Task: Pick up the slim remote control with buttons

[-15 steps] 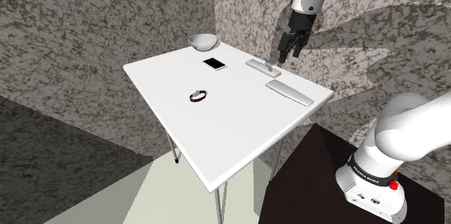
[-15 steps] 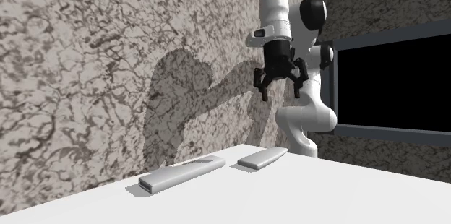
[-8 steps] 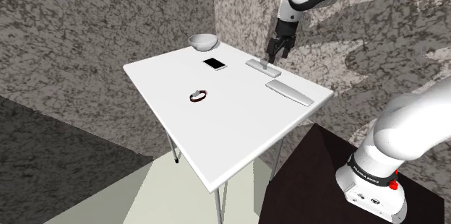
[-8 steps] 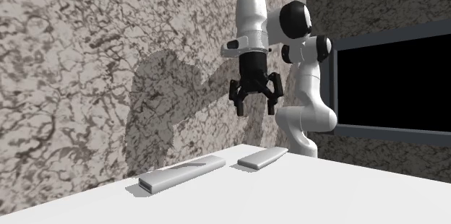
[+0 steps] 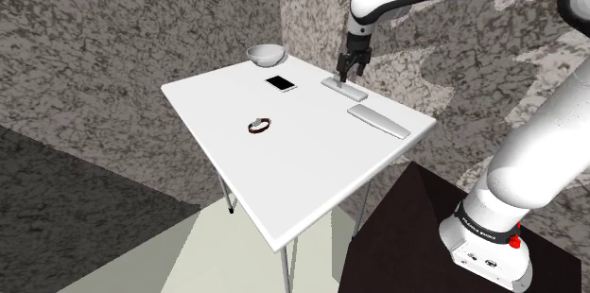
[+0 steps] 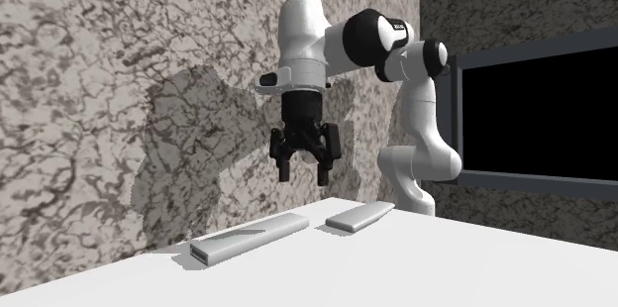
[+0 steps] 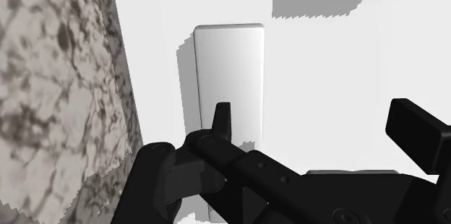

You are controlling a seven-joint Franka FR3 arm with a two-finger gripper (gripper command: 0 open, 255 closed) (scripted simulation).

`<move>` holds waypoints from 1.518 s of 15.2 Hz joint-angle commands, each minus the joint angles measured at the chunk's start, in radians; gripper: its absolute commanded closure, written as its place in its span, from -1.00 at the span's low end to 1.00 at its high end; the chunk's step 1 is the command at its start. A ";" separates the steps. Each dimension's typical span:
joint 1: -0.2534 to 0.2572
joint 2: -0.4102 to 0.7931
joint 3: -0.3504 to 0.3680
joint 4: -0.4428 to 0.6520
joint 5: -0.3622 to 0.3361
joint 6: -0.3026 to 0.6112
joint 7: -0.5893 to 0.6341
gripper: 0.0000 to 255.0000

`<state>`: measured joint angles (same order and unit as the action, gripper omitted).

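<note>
While the claw (image 6: 304, 171) hangs released above the bench (image 5: 284, 168), its 2 fingers apart, the pale slim remote (image 7: 228, 78) lies flat near the wall (image 6: 99, 107), under 1 finger, so centring both fingers across its narrow width before descending seems wisest.

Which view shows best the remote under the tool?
The wrist view: the remote lies lengthwise under the open tool, seen from above. The shoulder view shows it small on the table; the second exterior view, low and side-on.
</note>
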<state>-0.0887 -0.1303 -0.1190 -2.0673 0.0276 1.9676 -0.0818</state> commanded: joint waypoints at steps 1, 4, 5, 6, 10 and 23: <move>-0.010 0.079 -0.013 0.055 -0.001 0.018 -0.019 -1.00; -0.024 0.190 -0.028 0.147 0.002 0.030 -0.041 -1.00; -0.029 0.228 -0.032 0.180 0.003 0.032 -0.048 -1.00; -0.032 0.243 -0.034 0.194 0.004 0.032 -0.051 -1.00; -0.032 0.258 -0.033 0.158 0.007 0.083 -0.053 -1.00; -0.032 0.274 -0.032 0.128 0.011 0.128 -0.055 1.00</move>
<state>-0.1208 0.1431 -0.1514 -1.9387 0.0382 2.0954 -0.1371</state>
